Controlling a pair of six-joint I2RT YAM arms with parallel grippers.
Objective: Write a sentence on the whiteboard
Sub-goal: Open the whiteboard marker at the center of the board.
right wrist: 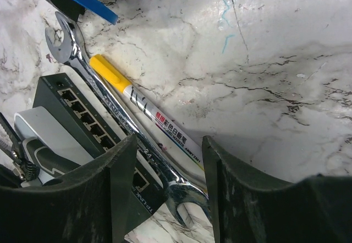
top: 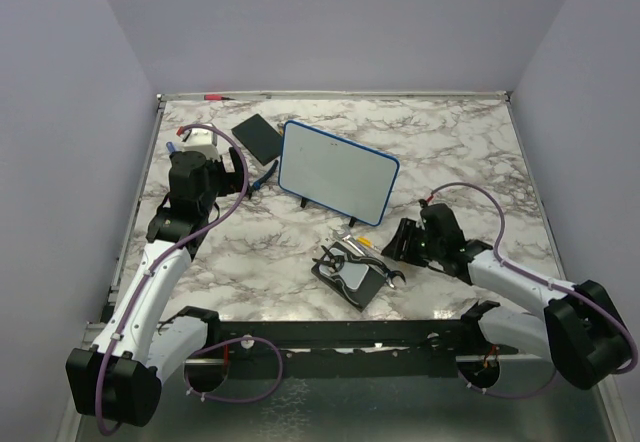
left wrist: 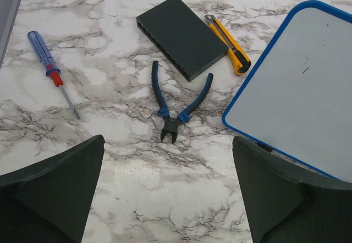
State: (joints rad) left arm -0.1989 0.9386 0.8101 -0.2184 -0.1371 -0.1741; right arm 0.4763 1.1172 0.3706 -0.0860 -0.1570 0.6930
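Observation:
The whiteboard (top: 338, 170), white with a blue rim, stands tilted on small black feet at the table's middle; its left part (left wrist: 308, 105) shows in the left wrist view. No sentence shows on its face, only a tiny dark mark. A white marker with a yellow cap (right wrist: 148, 108) lies beside a steel wrench (right wrist: 104, 97) in front of the board, and its cap (top: 362, 244) also shows from above. My right gripper (right wrist: 169, 182) is open, low over the marker's rear end and the wrench's jaw end, both between its fingers. My left gripper (left wrist: 168, 193) hangs wide open left of the board.
A black network switch (right wrist: 82, 116) and hand tools form a pile (top: 352, 267) left of the marker. Near the left gripper lie blue-handled pliers (left wrist: 179, 103), a black box (left wrist: 181, 37), a yellow utility knife (left wrist: 230, 44) and a blue screwdriver (left wrist: 52, 72).

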